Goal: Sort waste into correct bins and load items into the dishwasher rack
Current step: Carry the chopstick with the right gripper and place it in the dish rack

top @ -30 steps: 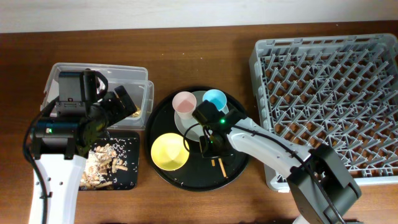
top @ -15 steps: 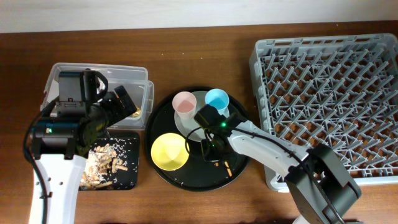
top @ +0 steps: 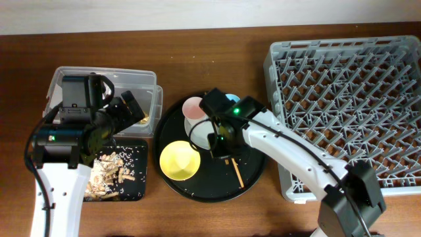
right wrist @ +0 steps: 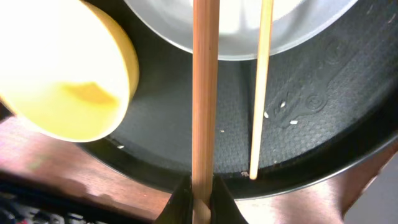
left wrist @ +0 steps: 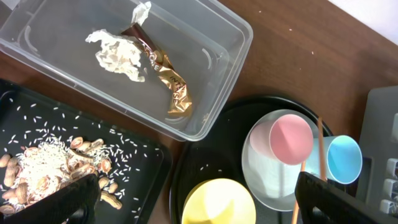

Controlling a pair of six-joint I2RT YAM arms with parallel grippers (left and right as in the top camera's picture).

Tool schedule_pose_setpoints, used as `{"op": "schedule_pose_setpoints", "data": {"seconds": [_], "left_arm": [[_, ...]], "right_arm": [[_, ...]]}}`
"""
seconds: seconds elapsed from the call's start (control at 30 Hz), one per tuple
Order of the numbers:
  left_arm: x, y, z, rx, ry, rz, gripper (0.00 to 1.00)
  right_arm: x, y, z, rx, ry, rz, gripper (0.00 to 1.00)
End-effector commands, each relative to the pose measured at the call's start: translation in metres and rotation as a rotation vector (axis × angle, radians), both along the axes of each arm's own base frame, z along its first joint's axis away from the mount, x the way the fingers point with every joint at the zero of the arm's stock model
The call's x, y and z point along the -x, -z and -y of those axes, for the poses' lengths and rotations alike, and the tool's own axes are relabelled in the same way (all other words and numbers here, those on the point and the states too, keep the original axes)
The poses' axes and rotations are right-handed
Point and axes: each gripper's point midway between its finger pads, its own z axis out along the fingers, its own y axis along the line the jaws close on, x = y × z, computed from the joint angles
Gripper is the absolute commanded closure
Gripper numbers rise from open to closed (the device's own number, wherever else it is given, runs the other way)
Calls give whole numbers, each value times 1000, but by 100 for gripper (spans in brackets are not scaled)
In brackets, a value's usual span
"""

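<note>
My right gripper is shut on one wooden chopstick and holds it above the round black tray. The other chopstick lies on that tray. The yellow bowl, grey-white plate, pink cup and blue cup stand on the tray; my right arm hides part of the blue cup. My left gripper is open and empty above the bins. The tissue and gold wrapper lie in the clear tub. Food scraps lie in the black tray.
The grey dishwasher rack fills the right side, its near left corner beside the round tray. The clear tub sits behind the black tray at the left, close to the round tray's edge. Bare wood lies along the back.
My right arm has risen and shifted back over the cups with one chopstick in its jaws. More of the other chopstick now shows on the round tray. The left arm has not moved.
</note>
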Motion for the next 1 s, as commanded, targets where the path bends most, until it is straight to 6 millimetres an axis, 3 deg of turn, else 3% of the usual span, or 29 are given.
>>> {"op": "schedule_pose_setpoints", "data": {"seconds": [0.0,0.2,0.3,0.43,0.57,0.73,0.97], "left_arm": [[0,-3,0,5,2,6,1],[0,-3,0,5,2,6,1],[0,-3,0,5,2,6,0],[0,-3,0,5,2,6,1],[0,-3,0,5,2,6,1],[0,-3,0,5,2,6,0],[0,-3,0,5,2,6,1]], "right_arm": [[-18,-34,5,0,-30,99,96],[-39,-53,64,120,68,107,96],[-51,-53,106,183,115,96,96],[-63,-52,148,198,100,83,96],[-71,-51,188,206,219,63,96],[-77,-45,210,197,243,48,96],[-81,-33,212,199,224,46,96]]}}
